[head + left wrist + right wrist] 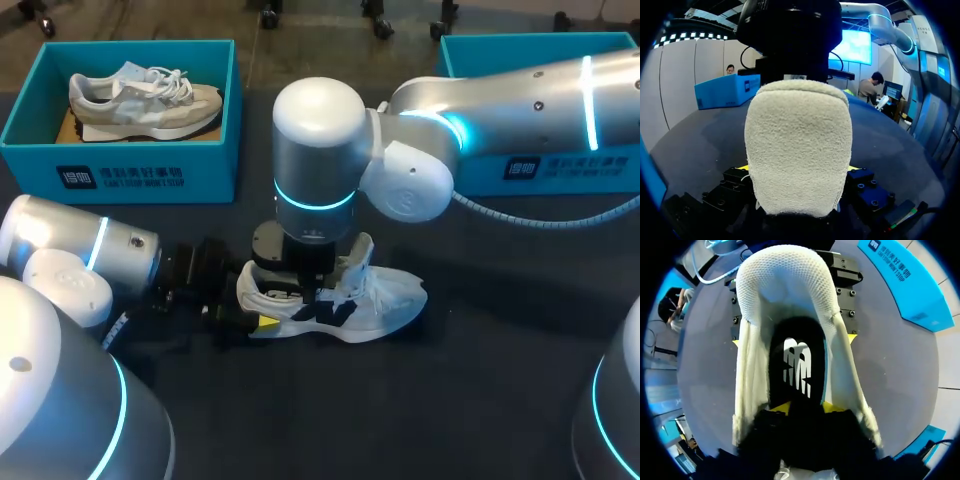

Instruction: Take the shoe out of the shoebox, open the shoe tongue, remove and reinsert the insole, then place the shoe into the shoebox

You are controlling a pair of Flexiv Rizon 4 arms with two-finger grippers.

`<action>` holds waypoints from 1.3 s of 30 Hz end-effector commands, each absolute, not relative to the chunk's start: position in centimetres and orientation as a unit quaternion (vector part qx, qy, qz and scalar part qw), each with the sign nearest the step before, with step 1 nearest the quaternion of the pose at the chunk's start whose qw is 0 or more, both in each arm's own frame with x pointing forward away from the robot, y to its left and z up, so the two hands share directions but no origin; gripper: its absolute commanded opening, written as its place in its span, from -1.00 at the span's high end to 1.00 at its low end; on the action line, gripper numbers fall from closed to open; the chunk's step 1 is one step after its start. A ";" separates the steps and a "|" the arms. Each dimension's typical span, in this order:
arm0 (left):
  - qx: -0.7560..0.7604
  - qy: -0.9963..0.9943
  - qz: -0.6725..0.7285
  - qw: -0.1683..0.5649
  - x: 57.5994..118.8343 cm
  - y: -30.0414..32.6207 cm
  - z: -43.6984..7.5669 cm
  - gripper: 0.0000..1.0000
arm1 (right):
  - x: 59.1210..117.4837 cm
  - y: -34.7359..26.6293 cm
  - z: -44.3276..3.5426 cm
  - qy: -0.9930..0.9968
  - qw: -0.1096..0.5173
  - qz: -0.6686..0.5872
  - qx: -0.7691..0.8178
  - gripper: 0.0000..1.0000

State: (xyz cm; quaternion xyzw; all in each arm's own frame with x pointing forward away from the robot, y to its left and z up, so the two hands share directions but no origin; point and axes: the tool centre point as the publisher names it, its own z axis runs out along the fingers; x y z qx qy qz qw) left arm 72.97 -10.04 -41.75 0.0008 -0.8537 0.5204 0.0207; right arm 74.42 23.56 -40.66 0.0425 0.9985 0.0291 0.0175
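A white mesh shoe (pixel 385 300) lies on its sole at the middle of the dark table, toe to the right. From the left, my left gripper (pixel 250 308) is shut on its fuzzy cream heel (pixel 797 150), one finger on each side. My right gripper (pixel 312 295) comes straight down into the shoe's opening. In the right wrist view its yellow tips stand on either side of the black insole (pixel 797 365) with a white logo, and the right gripper (pixel 806 406) is shut on it. The white shoe (pixel 785 280) runs ahead of it to the heel, where my left arm's fingers (pixel 849 290) hold.
A blue shoebox (pixel 120 165) at the back left holds a second, beige and white shoe (pixel 145 100). Another blue shoebox (pixel 545 165) stands at the back right, mostly hidden behind my right arm. Bare table lies in front of the shoe.
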 end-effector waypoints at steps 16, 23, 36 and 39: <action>0.002 -0.854 0.520 0.021 73.1 -10.1 -41.9 1.00 | 72.9 23.1 -38.7 0.998 -0.002 0.034 0.049 1.00; 0.002 -0.854 0.520 0.021 73.1 -10.1 -41.9 1.00 | 73.1 21.9 -36.5 0.997 0.022 0.033 0.064 1.00; 0.002 -0.854 0.520 0.021 73.1 -10.1 -41.9 1.00 | 73.5 21.7 -32.4 0.995 0.046 0.061 0.071 1.00; 0.002 -0.854 0.520 0.021 73.1 -10.1 -41.9 1.00 | 73.6 21.9 -31.5 0.995 0.051 0.063 0.064 1.00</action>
